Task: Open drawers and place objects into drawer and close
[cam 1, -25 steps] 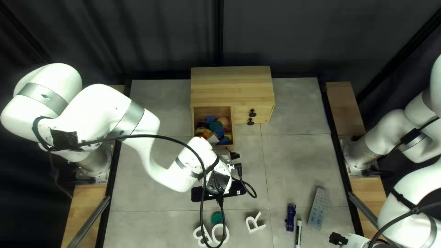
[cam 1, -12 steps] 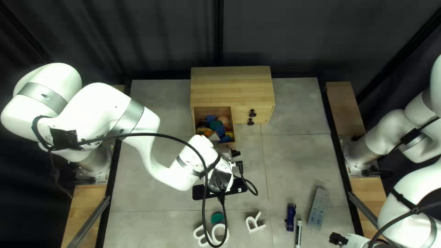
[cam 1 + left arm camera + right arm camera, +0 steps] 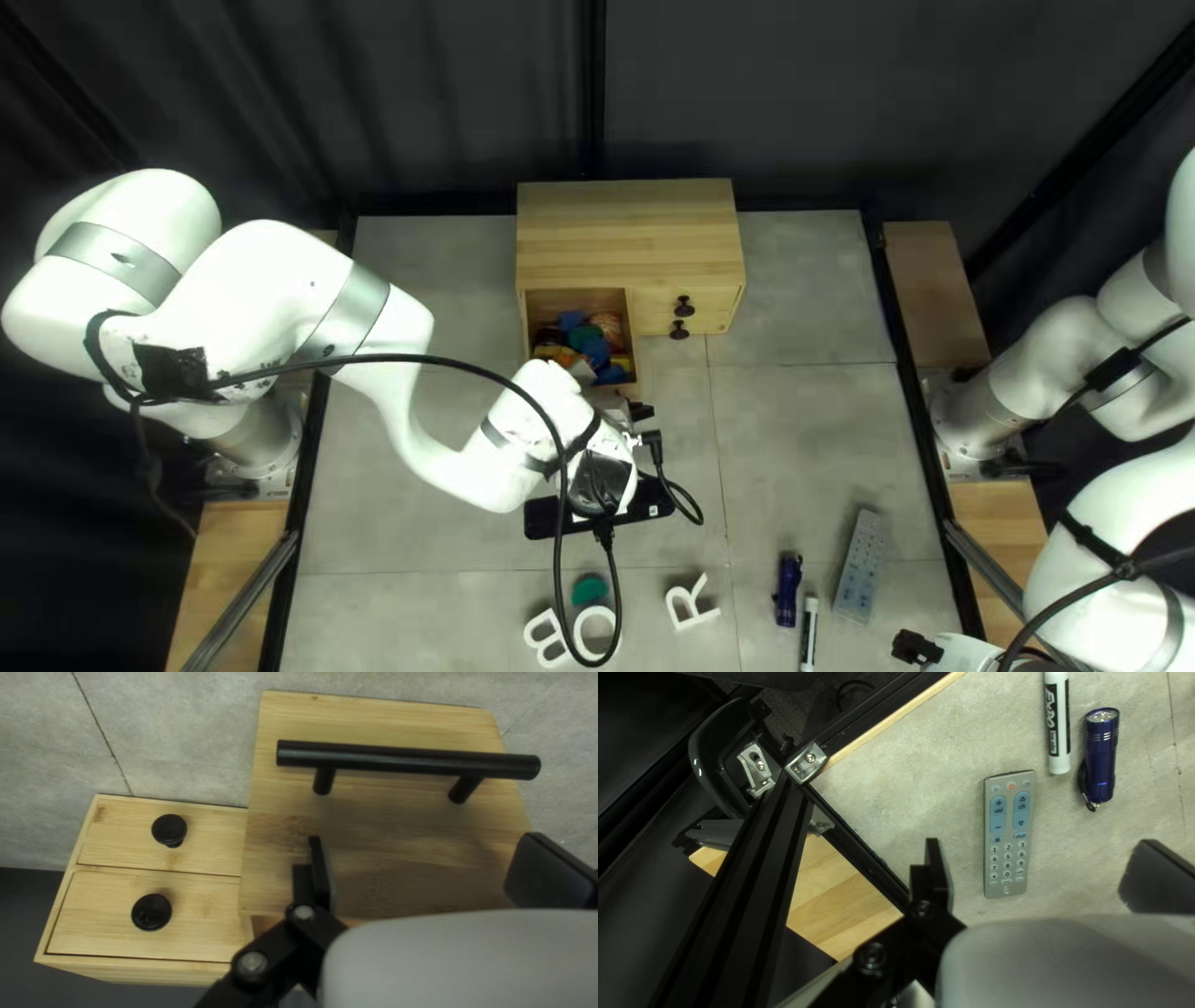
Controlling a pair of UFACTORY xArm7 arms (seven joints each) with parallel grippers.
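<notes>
At the front of the wooden cabinet point(image 3: 629, 237) in the top left view, a pulled-out drawer point(image 3: 629, 326) holds several colourful items point(image 3: 585, 339). My left gripper point(image 3: 635, 411) is just in front of that drawer. In the left wrist view, the left gripper point(image 3: 417, 871) is open with nothing held, facing the drawer front point(image 3: 386, 827); its black bar handle point(image 3: 405, 759) lies ahead of the fingers. My right gripper point(image 3: 918, 647) is at the lower right of the top left view. Its wrist view shows the right gripper point(image 3: 1033, 874) open, a grey remote point(image 3: 1008, 834) ahead on the table.
Two closed small drawers with black knobs point(image 3: 169, 829) sit beside the pulled-out one. White letters point(image 3: 691, 602), a green piece point(image 3: 589, 589), a blue flashlight point(image 3: 1100, 759) and a marker point(image 3: 1057, 725) lie on the table. A black frame rail point(image 3: 732, 890) borders it.
My left arm's wrist has shifted slightly to the right and toward the table's far edge. The right arm and the pulled-out drawer look unmoved.
</notes>
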